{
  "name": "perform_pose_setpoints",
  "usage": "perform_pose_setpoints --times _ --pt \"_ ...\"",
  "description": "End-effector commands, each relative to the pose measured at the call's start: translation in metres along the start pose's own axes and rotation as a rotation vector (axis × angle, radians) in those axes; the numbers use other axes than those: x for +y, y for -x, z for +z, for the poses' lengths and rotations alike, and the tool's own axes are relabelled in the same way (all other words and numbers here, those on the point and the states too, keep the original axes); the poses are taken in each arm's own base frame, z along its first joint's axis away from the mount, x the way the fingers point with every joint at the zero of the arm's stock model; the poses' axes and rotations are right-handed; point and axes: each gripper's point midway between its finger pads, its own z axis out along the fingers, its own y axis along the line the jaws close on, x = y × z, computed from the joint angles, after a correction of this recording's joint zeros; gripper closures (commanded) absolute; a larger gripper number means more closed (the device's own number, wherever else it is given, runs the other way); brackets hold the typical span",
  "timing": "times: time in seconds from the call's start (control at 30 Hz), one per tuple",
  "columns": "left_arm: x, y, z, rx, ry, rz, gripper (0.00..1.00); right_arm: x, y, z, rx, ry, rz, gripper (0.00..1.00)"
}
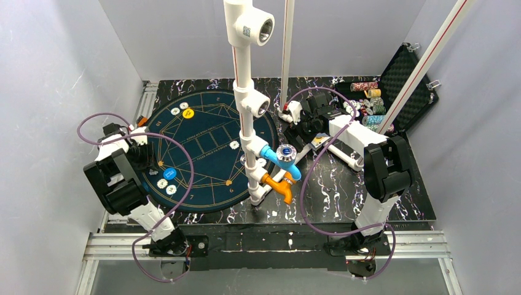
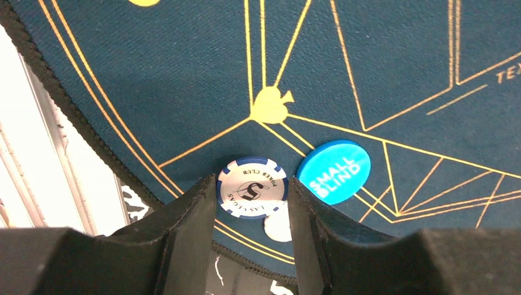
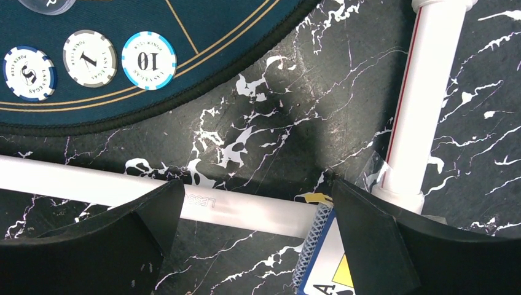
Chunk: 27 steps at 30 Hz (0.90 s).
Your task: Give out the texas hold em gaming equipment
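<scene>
My left gripper is shut on a white chip with blue edge marks, which it holds by the rim just over the near left edge of the dark blue poker mat. A blue "small blind" disc lies right beside it, and a plain white chip lies under it. In the top view this gripper is at the mat's left side. My right gripper stands open over the marble tabletop, with a card pack against its right finger. Three chips lie on the mat's rim.
A tall white pipe frame with blue and orange fittings rises mid-table, and one of its pipes runs beneath my right gripper. An open black case with chip stacks sits at the back right. More chips lie on the mat's far left.
</scene>
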Motion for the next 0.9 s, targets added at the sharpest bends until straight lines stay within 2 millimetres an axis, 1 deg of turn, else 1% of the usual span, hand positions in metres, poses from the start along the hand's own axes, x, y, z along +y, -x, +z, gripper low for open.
perform_pose_setpoints --times 0.0,0.23,0.33,0.37,0.4,0.47,0.53,0.57,0.6,0.67,0.73,0.8,0.87 --pt "0.004 -0.006 0.007 0.016 0.017 -0.012 0.64 -0.002 0.011 -0.002 -0.018 0.006 -0.021 0.0" --pt "0.004 -0.018 0.009 0.041 0.024 0.006 0.64 -0.002 0.008 0.003 -0.01 0.016 -0.018 0.0" --pt "0.001 -0.024 0.007 0.046 0.023 0.018 0.61 -0.002 0.008 0.004 -0.007 0.015 -0.017 0.0" --pt "0.0 -0.026 0.006 0.048 0.024 0.023 0.57 -0.002 0.008 0.004 -0.008 0.015 -0.017 0.0" --pt "0.0 -0.027 0.005 0.048 0.024 0.027 0.51 -0.002 0.008 0.004 -0.009 0.016 -0.017 0.0" --pt "-0.002 -0.027 0.002 0.043 0.025 0.036 0.36 -0.002 0.008 0.004 -0.009 0.017 -0.017 0.0" --pt "-0.005 -0.023 -0.004 0.027 0.021 0.047 0.26 -0.002 0.008 0.004 -0.009 0.015 -0.018 0.0" --pt "-0.007 -0.019 -0.008 0.014 0.017 0.054 0.23 -0.002 0.008 0.004 -0.009 0.015 -0.018 0.0" --pt "-0.013 -0.013 -0.013 -0.001 0.011 0.07 0.21 -0.002 0.008 0.004 -0.01 0.014 -0.017 0.0" --pt "-0.026 0.0 -0.022 -0.029 0.003 0.119 0.2 -0.002 0.009 0.003 -0.012 0.015 -0.015 0.0" --pt "-0.046 0.019 -0.031 -0.062 0.005 0.206 0.21 -0.002 0.01 0.004 -0.015 0.02 -0.012 0.0" --pt "-0.073 0.037 -0.034 -0.08 0.004 0.311 0.2 -0.001 0.01 0.004 -0.016 0.022 -0.01 0.0" --pt "-0.1 0.054 -0.033 -0.089 -0.004 0.394 0.2 -0.002 0.011 0.004 -0.016 0.021 -0.008 0.0"
